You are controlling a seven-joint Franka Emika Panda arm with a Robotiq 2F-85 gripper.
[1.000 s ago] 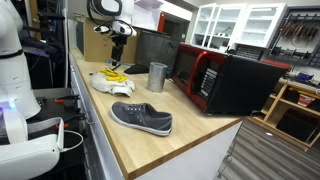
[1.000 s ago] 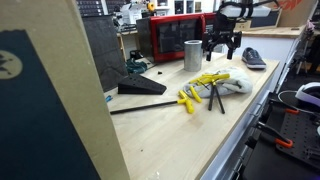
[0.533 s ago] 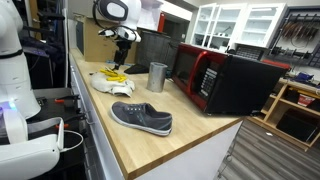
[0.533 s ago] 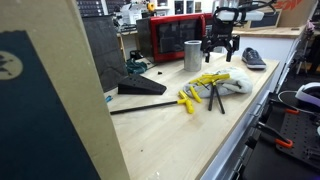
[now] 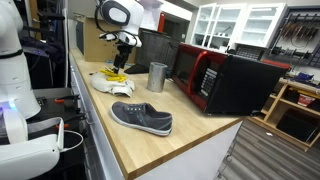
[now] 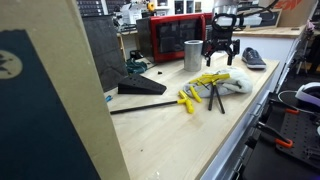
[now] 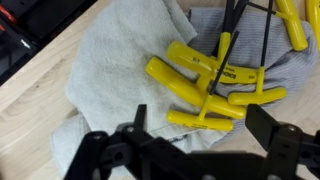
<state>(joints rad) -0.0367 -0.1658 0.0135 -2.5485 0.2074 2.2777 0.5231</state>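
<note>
My gripper point(image 5: 119, 66) point(image 6: 219, 55) point(image 7: 200, 122) hangs open above a pile of yellow-handled T-wrenches point(image 7: 205, 78) point(image 6: 204, 86) point(image 5: 114, 74) that lie on a crumpled grey-white cloth point(image 7: 110, 60) point(image 5: 106, 84) point(image 6: 236, 84). Nothing sits between the fingers, and they stand apart from the tools. In the wrist view the nearest yellow handle lies just beyond the fingertips. A metal cup point(image 5: 157, 77) point(image 6: 192, 55) stands beside the pile.
A grey slip-on shoe point(image 5: 141, 118) point(image 6: 254, 58) lies on the wooden counter point(image 5: 190, 135). A red-and-black microwave point(image 5: 224, 80) point(image 6: 177, 36) stands at the back. A black wedge-shaped stand point(image 6: 139, 86) and a long T-wrench rest on the counter.
The arm has shifted slightly over the wrench pile and lowered a little. The jaws stay open.
</note>
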